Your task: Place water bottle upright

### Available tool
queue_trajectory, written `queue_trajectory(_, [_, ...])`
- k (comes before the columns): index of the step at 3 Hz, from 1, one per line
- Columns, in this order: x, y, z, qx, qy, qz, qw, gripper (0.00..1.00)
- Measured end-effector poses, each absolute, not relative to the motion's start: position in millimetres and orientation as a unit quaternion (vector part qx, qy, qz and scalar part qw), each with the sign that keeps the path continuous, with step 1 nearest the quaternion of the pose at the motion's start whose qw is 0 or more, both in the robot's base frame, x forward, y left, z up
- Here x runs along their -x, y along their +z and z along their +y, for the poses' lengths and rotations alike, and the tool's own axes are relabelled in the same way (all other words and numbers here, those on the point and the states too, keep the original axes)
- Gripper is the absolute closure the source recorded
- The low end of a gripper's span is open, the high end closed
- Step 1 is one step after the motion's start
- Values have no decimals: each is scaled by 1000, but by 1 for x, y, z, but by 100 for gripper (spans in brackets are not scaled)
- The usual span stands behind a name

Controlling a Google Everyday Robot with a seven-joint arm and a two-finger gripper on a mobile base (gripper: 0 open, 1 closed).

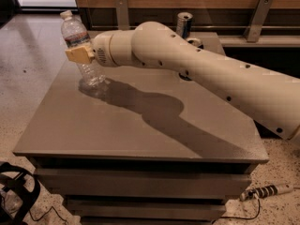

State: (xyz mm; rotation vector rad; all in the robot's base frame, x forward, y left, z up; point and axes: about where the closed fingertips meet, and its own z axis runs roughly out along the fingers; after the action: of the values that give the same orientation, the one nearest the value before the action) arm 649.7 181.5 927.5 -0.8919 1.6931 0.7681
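Clear plastic water bottle (74, 33), clamped at mid-body by the end effector (81, 54), leans with its white cap toward the far left corner of the grey counter (117, 135). Whether its base touches the surface, we cannot tell. We judge the placing step underway. Next, the bottle needs tipping vertical, its base settled flat, then a gentle release.
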Motion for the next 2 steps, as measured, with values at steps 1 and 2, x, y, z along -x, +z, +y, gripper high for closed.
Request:
queue_trajectory(1, [-656, 932, 166, 376, 315, 684, 541, 100])
queue_trajectory(2, [-660, 939, 153, 392, 307, 656, 568, 100])
